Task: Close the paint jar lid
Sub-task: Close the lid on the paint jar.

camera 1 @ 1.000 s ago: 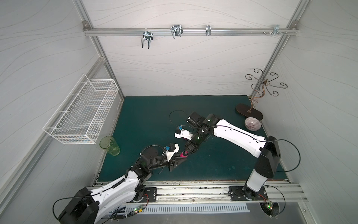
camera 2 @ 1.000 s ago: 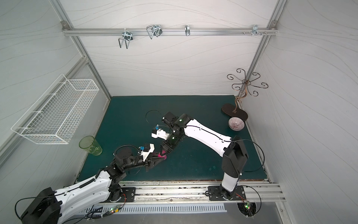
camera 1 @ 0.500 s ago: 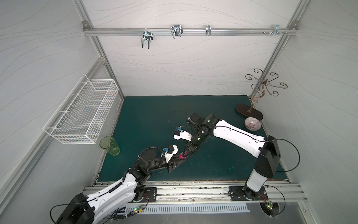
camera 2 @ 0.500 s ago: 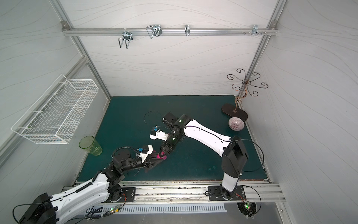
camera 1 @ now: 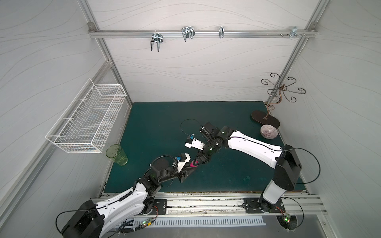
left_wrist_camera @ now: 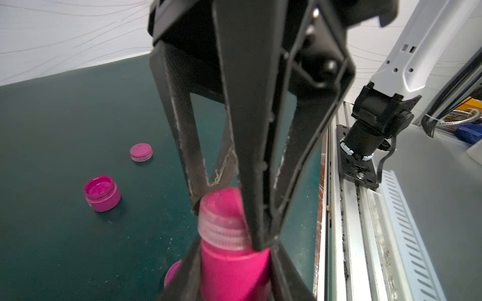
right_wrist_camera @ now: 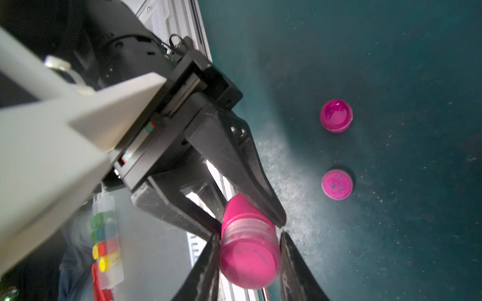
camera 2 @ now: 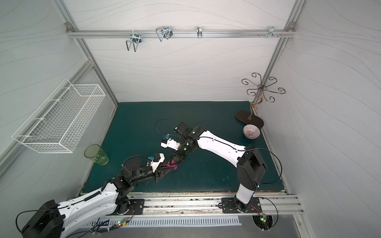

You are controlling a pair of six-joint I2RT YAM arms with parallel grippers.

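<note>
The green bench (camera 1: 156,123) fills the lower middle of both top views. Just below its centre, the two arms meet tip to tip. The left end effector (left_wrist_camera: 234,263) is clamped on the body of the pink paint jar (camera 1: 193,164). The right end effector (right_wrist_camera: 249,242) is closed around the lid (right_wrist_camera: 247,260), which sits on the jar's mouth. How tight the lid sits cannot be told. Both wrist views show a second open jar (left_wrist_camera: 101,192) and a loose lid (left_wrist_camera: 140,152) on the bench, apart from each other.
</note>
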